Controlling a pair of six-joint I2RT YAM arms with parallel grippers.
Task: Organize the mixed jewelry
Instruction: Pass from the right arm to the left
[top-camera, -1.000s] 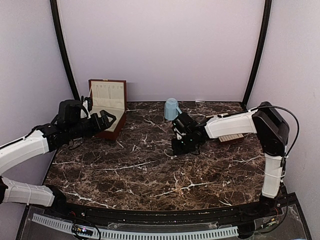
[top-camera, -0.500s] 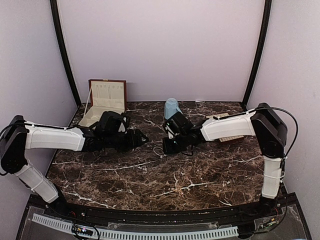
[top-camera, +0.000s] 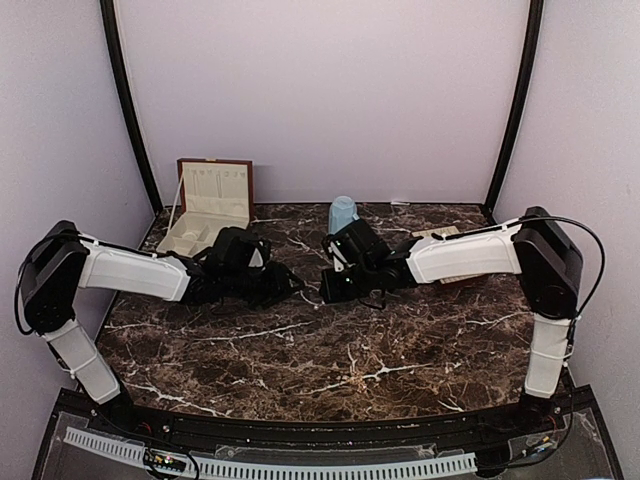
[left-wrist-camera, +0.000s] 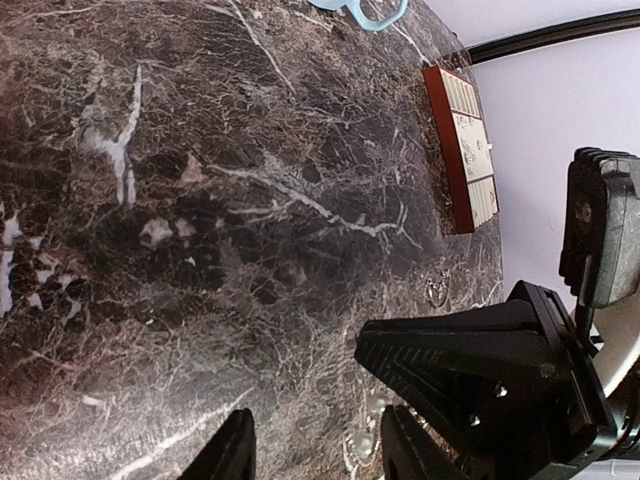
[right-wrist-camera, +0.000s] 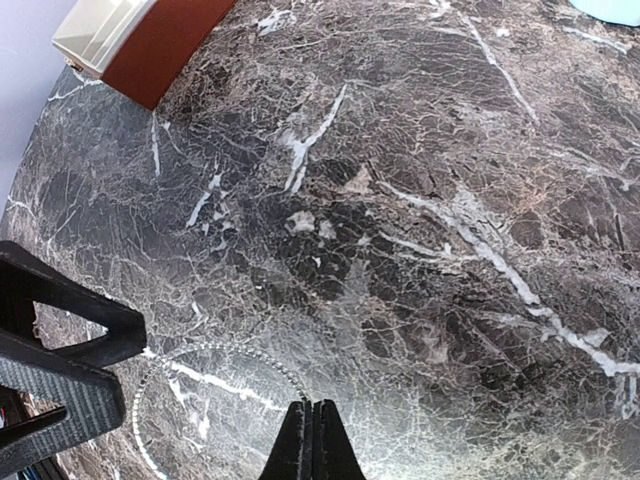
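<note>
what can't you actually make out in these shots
Thin silvery beaded chain loop: right wrist view, lower part cut by bottom edge; top view, too small.
Whether shut right gripper pinches it: fingertips cover the contact.
Light-blue mug: top view, base behind white right arm.
Cream-lined brown-edged tray: mostly behind that arm.

1. This is a robotics lab test cell, not a lived-in room.
2. Plain lavender walls (top-camera: 320, 90) close in the table (top-camera: 300, 350) on three sides, with curved black poles (top-camera: 125, 100) in the back corners.
3. Two white-and-black robot arms, left arm (top-camera: 130, 272) and right arm (top-camera: 470, 252), are mounted at the near edge of the table.
4. A slotted white cable duct (top-camera: 300, 468) runs along the front edge.
5. The dark marble-patterned top carries only a few staged props: an open wooden jewelry box (top-camera: 213, 190), a cream-lined tray and a light-blue mug (top-camera: 342, 213).
</note>
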